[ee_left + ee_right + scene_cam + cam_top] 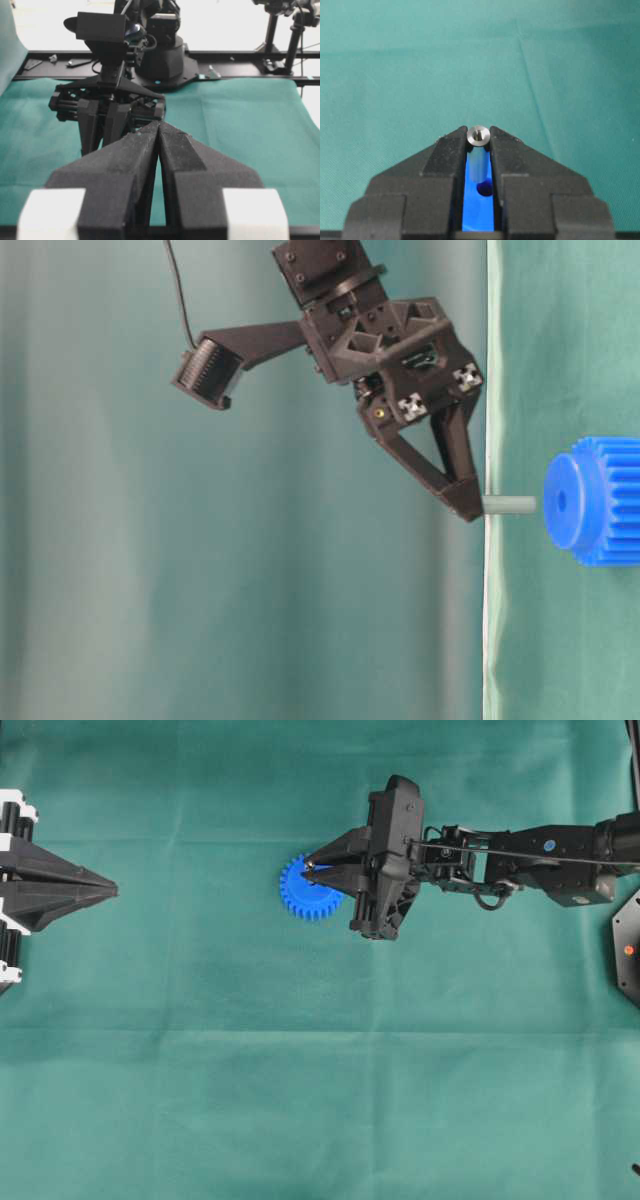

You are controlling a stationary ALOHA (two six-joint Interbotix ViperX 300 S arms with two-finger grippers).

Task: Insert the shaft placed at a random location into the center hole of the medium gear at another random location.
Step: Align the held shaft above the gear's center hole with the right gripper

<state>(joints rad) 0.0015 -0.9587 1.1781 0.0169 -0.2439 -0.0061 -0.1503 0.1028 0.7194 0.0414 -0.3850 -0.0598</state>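
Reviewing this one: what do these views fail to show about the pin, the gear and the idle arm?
- Bright blue plastic gear: overhead, partly under the right gripper; table-level, cut by the right edge.
- Small silver-grey metal pin: whether it lines up with the gear's centre hole.
- Left gripper: hides the gear in its wrist view.

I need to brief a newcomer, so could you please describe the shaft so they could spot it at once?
On the green cloth, find the blue gear. Above it, the right gripper pinches the shaft at its fingertips. It is the only small silver-grey cylinder there.
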